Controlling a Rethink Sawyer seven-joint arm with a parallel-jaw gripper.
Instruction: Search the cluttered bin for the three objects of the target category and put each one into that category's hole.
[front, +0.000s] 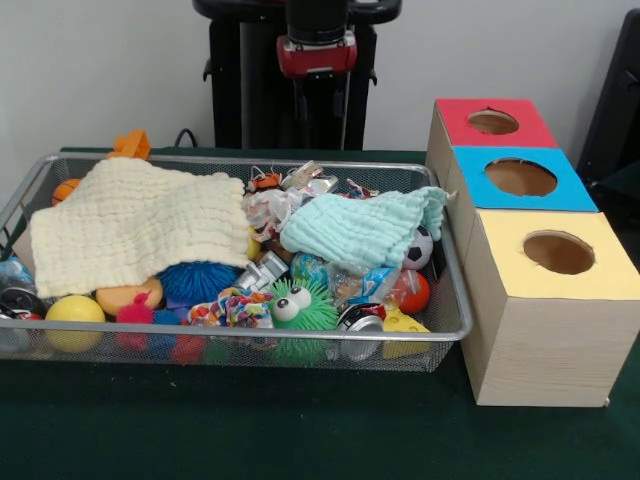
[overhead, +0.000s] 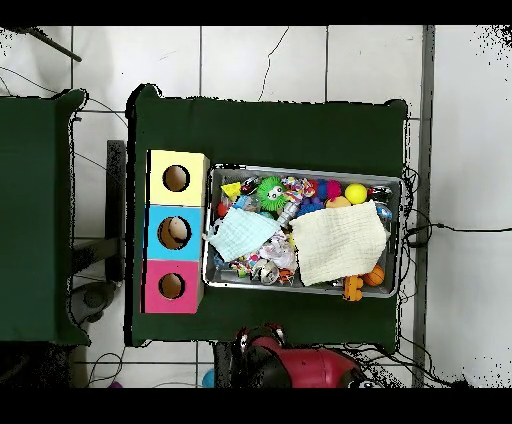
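Nothing sorted yet, bin (front: 455, 300) packed under two cloths (front: 140, 225), all three holes (front: 558, 252) empty-looking, gripper (front: 318, 110) raised, fully open

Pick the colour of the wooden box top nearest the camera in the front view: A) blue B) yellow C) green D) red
B: the yellow-topped wooden box sits at the front of the row, with the blue-topped box and the red-topped box behind it.

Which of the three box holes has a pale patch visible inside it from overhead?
The blue box, the middle one: a pale patch of bare wood shows through its hole. The holes in the yellow box and the red box look plain brown.
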